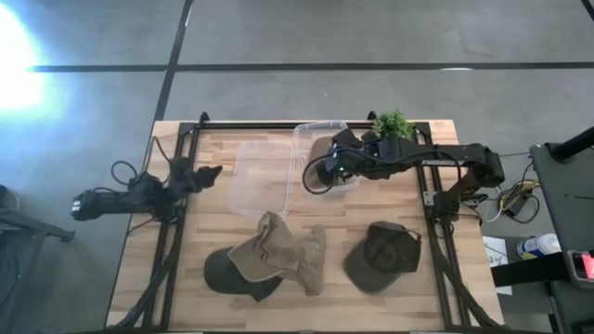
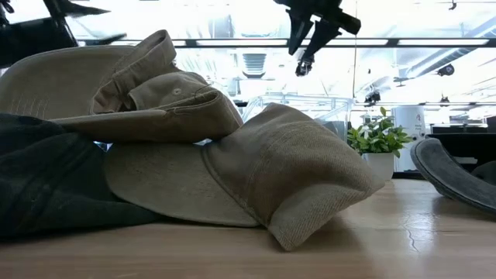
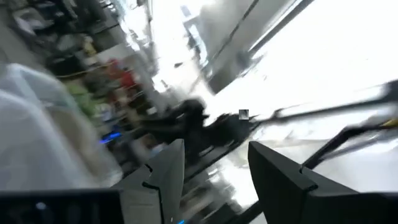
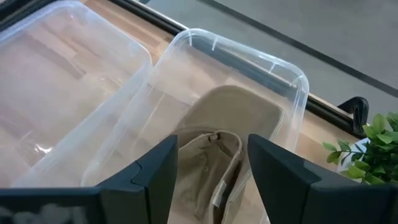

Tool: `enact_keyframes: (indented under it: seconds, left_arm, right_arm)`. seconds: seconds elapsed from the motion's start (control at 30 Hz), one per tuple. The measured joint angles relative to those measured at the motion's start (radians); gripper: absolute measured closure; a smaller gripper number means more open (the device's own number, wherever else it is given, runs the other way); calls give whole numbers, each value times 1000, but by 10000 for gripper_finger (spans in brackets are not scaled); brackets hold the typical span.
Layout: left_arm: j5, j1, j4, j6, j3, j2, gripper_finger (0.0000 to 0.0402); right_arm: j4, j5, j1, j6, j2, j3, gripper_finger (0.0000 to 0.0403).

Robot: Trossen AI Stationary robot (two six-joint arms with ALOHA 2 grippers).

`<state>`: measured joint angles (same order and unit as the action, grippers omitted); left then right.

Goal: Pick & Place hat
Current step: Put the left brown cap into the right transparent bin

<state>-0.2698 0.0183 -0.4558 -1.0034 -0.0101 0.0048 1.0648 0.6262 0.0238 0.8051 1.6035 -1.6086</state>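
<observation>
High view: wooden table [image 1: 371, 306]. Right gripper [image 1: 320, 172] reaches from the right side out over a clear plastic bin [image 1: 320, 139] at the back middle of the table. A second clear bin [image 1: 260, 181] lies just beside it, toward the left. A small potted plant [image 1: 393, 124] stands at the back edge, near the right arm. Near the front, a pile of tan hats [image 1: 283, 255] overlaps a dark hat [image 1: 227, 274]; another dark hat [image 1: 382, 255] lies apart to the right. Left gripper [image 1: 206, 174] sits at the table's left edge, away from the hats.

Low view: tan hats [image 2: 232, 163] fill the foreground, stacked and touching, the dark hat [image 2: 39, 186] under them at the left. Plant [image 2: 378, 139] behind. Right gripper [image 2: 306, 43] hangs high above the table.

Left wrist view: blurred; left gripper [image 3: 214, 171] jaws stand apart with nothing between them.

Right wrist view: right gripper [image 4: 211, 165] jaws open, empty, directly over a tan hat [image 4: 214, 140] that lies inside the clear bin [image 4: 292, 78]. The second bin [image 4: 68, 81] is alongside; plant leaves [image 4: 373, 146] at the edge.
</observation>
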Motion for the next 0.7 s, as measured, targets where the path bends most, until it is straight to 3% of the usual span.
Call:
enact_keyframes:
  seconds: [0.07,0.17,0.23,0.37,0.43,0.53,0.7]
  left_arm:
    - [55,0,-73,-13,0,2,229]
    - [224,-4,-84,-53,-27,18,229]
    - [292,-15,65,-84,-85,45,232]
    - [312,-64,603,-46,-243,166,248]
    - [339,-102,787,-7,-307,246,257]
    - [365,-178,898,43,-364,365,268]
    - [330,-343,889,112,-405,542,277]
  right_arm:
    - [1,-12,0,0,6,1,211]
    - [1,-49,0,-2,14,1,213]
    - [1,-72,0,-5,17,1,213]
    - [1,-87,0,-12,19,1,213]
    - [4,-88,-2,-12,20,1,215]
    - [6,-88,-5,-8,20,1,218]
    - [31,-86,-5,3,20,2,218]
